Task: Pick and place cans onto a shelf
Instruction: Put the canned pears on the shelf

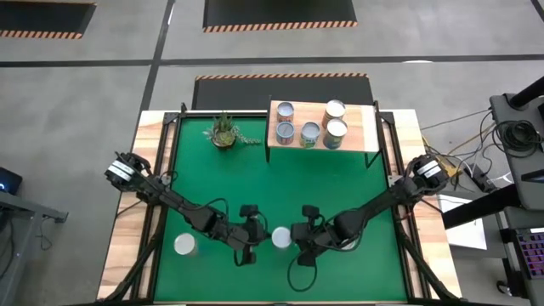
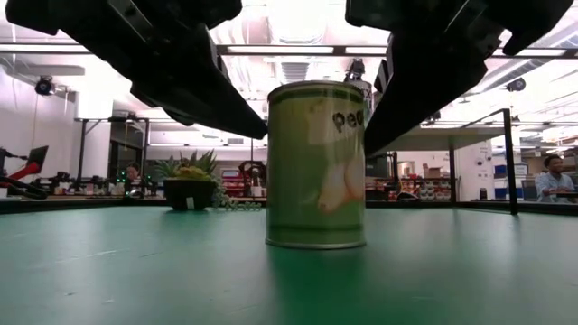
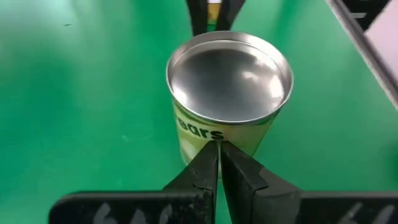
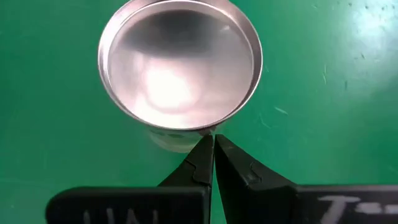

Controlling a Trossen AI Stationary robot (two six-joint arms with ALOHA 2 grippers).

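We read "ears" on the pale green label of the can from the left wrist view, and "pe" at the label's edge in the low view, beside what looks like a pictured pear; no other writing is legible to us. This can stands upright on the green table, near its front edge, directly between the two grippers. The left gripper sits just beside it on one side, the right gripper just beside it on the other; we see each pair of fingers pressed together, clenched on nothing, tips pointing at the can's wall; whether they touch it we cannot tell. Another can stands apart toward the left; five cans sit on the shelf, beside the potted plant.
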